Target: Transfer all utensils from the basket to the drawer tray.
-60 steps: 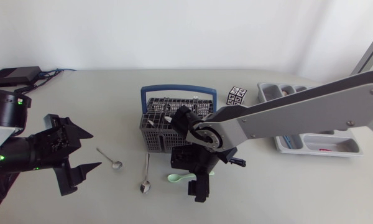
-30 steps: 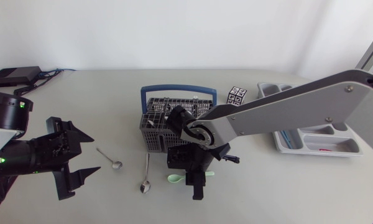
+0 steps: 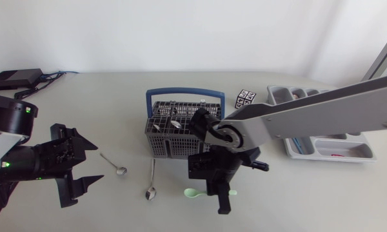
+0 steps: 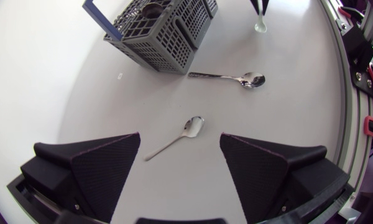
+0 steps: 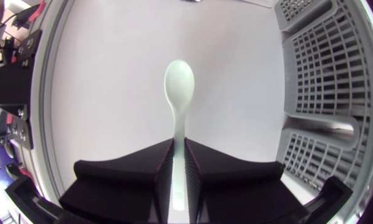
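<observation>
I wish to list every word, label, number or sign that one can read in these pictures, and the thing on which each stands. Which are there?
No word or number can be read in any view.
On the small cube beside the basket: black-and-white square patterns only, no letters.
On the red mark in the drawer tray: too small to read.

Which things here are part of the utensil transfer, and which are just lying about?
Job:
- grey basket
- drawer tray
- green spoon, held in the right gripper
- small metal spoon and larger metal spoon, loose on the table beside the basket

Lying about:
- marker cube behind the basket
- black box with cables, far corner
</observation>
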Action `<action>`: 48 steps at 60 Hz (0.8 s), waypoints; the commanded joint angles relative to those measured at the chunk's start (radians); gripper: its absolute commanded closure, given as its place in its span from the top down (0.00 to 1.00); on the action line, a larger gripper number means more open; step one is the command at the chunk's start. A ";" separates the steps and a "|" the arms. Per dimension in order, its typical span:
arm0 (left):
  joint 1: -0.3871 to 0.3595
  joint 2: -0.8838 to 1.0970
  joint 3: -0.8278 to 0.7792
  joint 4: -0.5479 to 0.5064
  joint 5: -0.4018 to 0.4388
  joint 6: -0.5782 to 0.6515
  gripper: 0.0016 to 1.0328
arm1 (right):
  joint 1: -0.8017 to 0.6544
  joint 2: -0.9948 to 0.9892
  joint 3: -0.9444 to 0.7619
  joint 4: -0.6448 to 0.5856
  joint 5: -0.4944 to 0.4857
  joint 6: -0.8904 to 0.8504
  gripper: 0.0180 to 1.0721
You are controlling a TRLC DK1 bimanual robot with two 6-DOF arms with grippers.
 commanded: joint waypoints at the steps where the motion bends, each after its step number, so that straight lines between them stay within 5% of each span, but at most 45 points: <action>1: 0.013 0.029 0.011 0.003 0.009 0.043 0.88 | -0.043 -0.104 -0.058 -0.036 -0.011 -0.049 0.05; 25: 0.016 0.124 -0.029 0.104 -0.022 0.118 0.89 | -0.492 -0.312 -0.123 -0.217 -0.024 -0.392 0.05; 48: 0.012 0.151 -0.034 0.165 -0.051 0.164 0.88 | -1.045 -0.194 0.005 -0.273 -0.031 -0.877 0.05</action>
